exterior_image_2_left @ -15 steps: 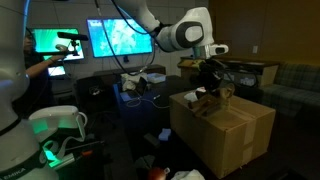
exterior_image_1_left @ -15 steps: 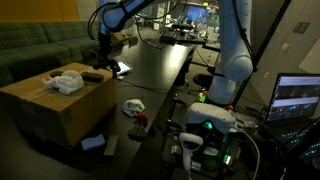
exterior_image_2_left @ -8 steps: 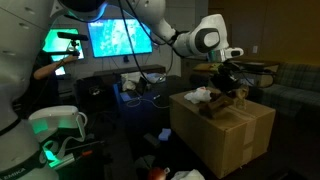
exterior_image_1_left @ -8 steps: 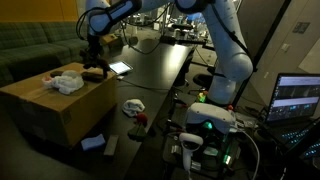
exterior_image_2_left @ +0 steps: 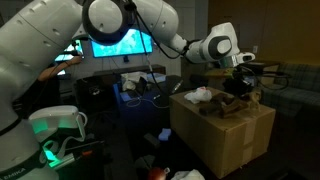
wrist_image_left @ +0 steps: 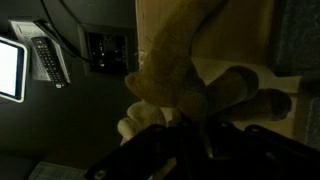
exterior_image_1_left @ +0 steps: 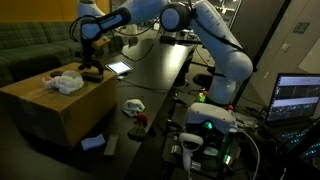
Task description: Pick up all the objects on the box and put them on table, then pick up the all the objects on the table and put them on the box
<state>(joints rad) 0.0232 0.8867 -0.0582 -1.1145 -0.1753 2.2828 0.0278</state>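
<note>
Gripper just swung further over the box, clamped nearly shut on some tan thing, can't tell what. Drop-off next, I'd guess.

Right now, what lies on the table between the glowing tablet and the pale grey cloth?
A dark cable: in an exterior view, it runs across the table between tablet and grey cloth.

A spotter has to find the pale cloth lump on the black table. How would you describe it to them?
In an exterior view, find the long black table running beside the large brown cardboard box. Towards the table's near end lies the pale grey rounded cloth. It is the only light, soft lump there, with a smaller red toy just in front of it.
</note>
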